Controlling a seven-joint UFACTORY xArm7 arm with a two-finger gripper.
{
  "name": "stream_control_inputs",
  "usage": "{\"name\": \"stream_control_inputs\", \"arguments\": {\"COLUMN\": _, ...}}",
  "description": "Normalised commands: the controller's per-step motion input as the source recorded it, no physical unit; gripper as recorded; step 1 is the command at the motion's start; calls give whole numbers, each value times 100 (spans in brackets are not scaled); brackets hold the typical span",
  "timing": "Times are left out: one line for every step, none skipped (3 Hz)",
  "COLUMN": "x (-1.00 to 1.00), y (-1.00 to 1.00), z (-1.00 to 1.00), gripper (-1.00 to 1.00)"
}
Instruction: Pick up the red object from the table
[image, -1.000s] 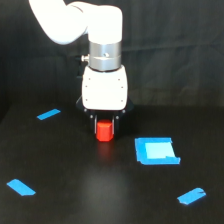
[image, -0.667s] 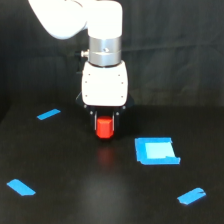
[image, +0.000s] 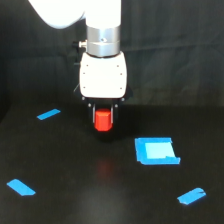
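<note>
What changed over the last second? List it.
The tool rose, carrying the red object clear of the table; a faint red reflection shows below it. It stays clamped between the fingers. The blue tape strips and blue square patch stayed put.

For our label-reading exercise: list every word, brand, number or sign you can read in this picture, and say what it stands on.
None can be read.
The white arm housing, the red object in the pincer, the black table and the blue tape square all show plain, unmarked surfaces.
</note>
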Motion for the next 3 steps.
{"name": "stream_control_inputs", "arguments": {"x": 5, "y": -15, "z": 100, "gripper": -99}}
{"name": "stream_control_inputs", "arguments": {"x": 12, "y": 1, "z": 97, "gripper": -97}}
{"name": "stream_control_inputs", "arguments": {"x": 14, "y": 0, "z": 92, "gripper": -98}}
